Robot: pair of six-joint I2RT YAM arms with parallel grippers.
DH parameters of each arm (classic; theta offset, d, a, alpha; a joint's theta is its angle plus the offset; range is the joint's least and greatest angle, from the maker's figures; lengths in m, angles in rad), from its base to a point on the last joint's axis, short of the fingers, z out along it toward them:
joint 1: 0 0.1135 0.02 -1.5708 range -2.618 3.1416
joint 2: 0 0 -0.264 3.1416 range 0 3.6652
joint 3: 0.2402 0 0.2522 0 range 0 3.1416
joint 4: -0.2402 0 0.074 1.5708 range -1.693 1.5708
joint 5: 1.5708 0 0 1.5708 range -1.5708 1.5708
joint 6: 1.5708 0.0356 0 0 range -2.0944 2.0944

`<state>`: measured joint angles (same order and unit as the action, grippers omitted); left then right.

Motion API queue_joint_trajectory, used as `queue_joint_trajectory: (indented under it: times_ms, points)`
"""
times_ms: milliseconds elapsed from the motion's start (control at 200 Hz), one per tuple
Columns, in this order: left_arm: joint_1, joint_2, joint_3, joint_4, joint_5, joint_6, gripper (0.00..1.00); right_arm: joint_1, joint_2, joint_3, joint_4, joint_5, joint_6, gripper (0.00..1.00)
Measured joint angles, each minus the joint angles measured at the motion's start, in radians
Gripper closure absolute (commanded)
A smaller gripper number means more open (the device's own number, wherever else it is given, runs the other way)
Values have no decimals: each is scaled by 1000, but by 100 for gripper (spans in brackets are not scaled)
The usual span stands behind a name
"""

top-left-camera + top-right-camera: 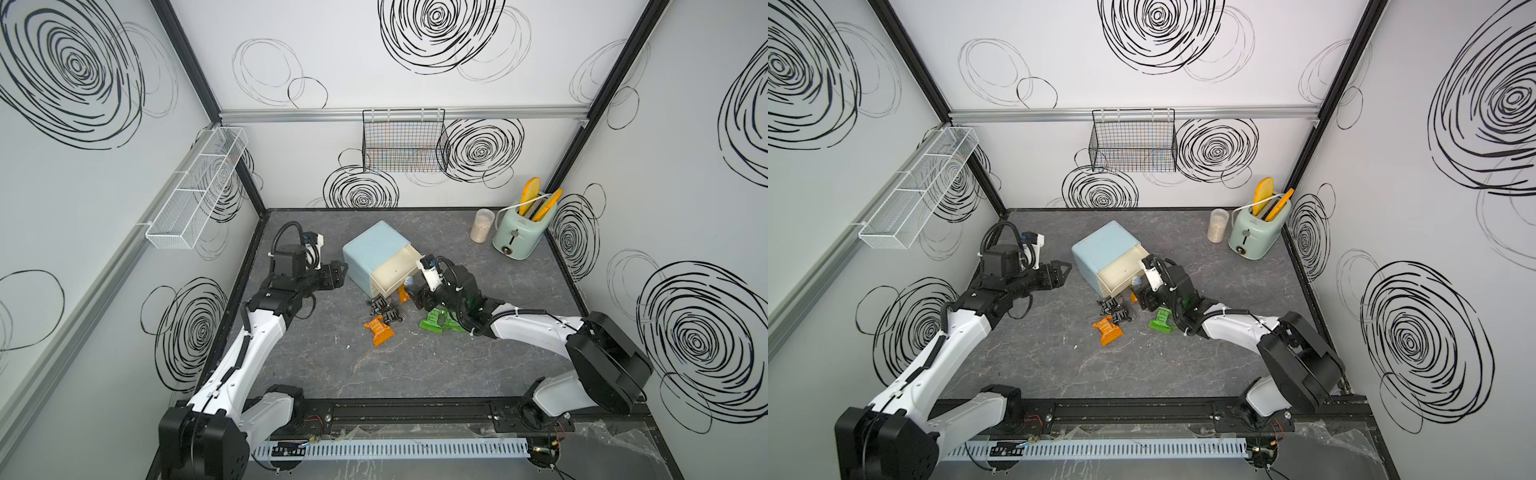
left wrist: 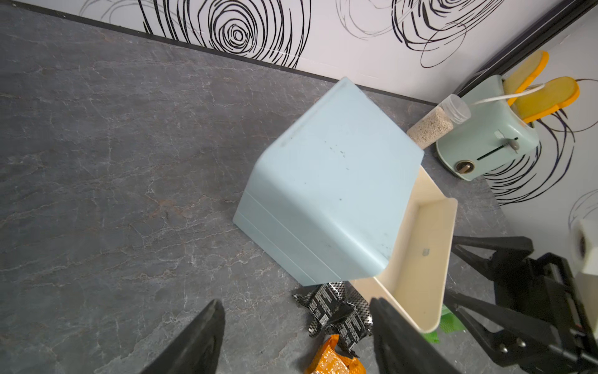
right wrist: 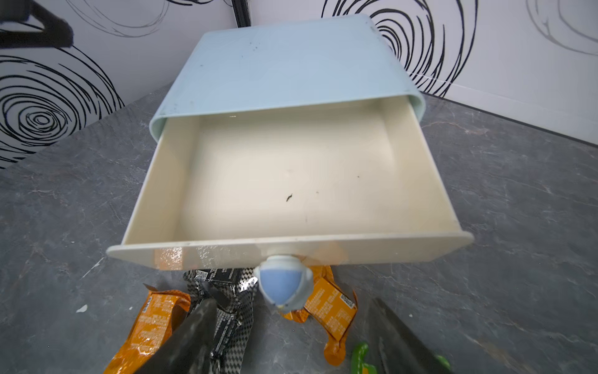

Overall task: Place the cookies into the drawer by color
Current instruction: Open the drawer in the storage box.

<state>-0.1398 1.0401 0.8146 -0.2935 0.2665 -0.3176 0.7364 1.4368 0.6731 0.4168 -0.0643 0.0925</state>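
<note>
Opening looks done: cream plastic top drawer [image 3: 291, 168] out, empty; left gripper [image 2: 296, 302], right gripper [image 3: 293, 304] gape, holding nothing; next likely grasp crinkly orange foil packet [image 1: 379, 330].

A robot lab test booth: scribble-printed wall panels [image 1: 374, 62], aluminium framing [image 1: 403, 114], toaster [image 1: 519, 232] on grey tabletop [image 1: 415, 365].

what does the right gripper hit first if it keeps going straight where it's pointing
Most likely the round knob on the open drawer: it sits just ahead, between the fingers of the right gripper. Gap unclear.
</note>
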Motion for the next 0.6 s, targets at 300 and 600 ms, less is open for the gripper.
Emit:
queue_joint_trajectory:
  times_ms: [300, 600]
  points:
    - [-119, -195, -227, 39, -111, -143, 28, 0, -217, -118, -60, 2, 26, 20]
    - [-203, -97, -399, 170, -76, -233, 37, 0, -392, -233, -159, 1, 77, 20]
